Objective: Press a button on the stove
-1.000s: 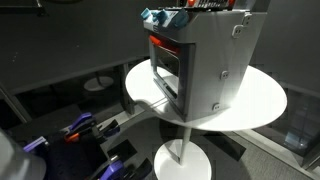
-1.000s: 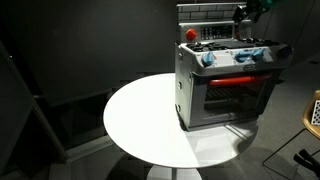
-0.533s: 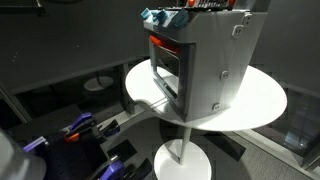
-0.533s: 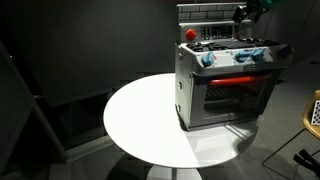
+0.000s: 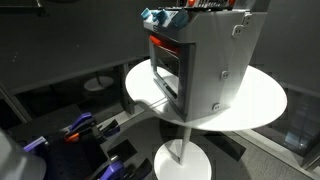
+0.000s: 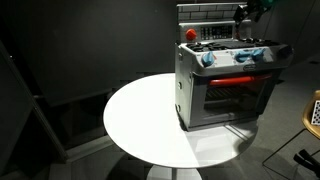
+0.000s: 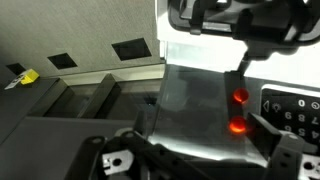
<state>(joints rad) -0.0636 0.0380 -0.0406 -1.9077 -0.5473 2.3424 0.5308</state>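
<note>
The light-grey toy stove [image 5: 205, 65] stands on a round white table [image 5: 262, 100], with a red front band, a dark oven window and blue knobs; it also shows in the other exterior view [image 6: 225, 85]. My gripper [image 6: 248, 12] hovers above the stove's back right corner, apart from it. In the wrist view the gripper [image 7: 200, 152] looks open and empty, with its fingers at the lower left and lower right. Between them lies a shiny grey stove surface [image 7: 195, 100] with two glowing red buttons [image 7: 239, 112]. A dark button panel [image 7: 292, 112] is at the right edge.
The table [image 6: 140, 120] has bare room beside the stove. A red knob [image 6: 190, 33] sits on the stove's back panel. Blue and dark clamps sit on my own stand near the table. A yellowish stool [image 6: 314, 108] stands at the frame edge.
</note>
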